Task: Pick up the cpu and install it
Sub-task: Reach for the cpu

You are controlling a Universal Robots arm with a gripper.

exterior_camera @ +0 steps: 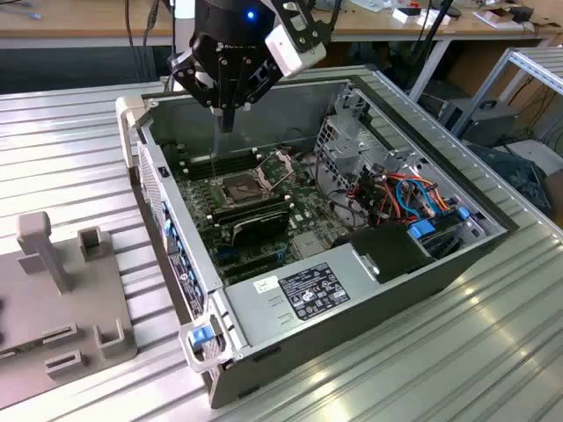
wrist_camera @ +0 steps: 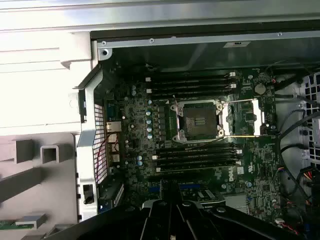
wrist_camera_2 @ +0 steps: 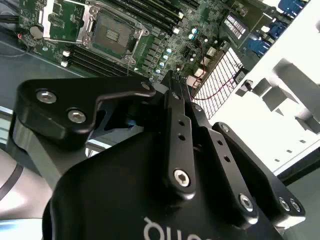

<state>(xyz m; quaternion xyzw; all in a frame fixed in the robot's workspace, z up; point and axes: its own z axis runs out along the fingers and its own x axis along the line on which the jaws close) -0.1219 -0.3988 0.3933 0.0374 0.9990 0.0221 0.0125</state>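
The arm (exterior_camera: 230, 18) above the gripper (exterior_camera: 227, 121) was cut off at the picture edge in the exterior view. In the second wrist view, the gripper's body hid the motherboard (wrist_camera_2: 165, 47) nearest it. The grey fixture (exterior_camera: 62, 299), well apart from the gripper, ran off frame.

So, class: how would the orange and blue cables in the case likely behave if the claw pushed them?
The cables hang in loose curves, so they are probably floppy and would bend aside rather than resist. They look thin, so they are likely light. Their ends seem plugged in, so they would probably tug back rather than come free.
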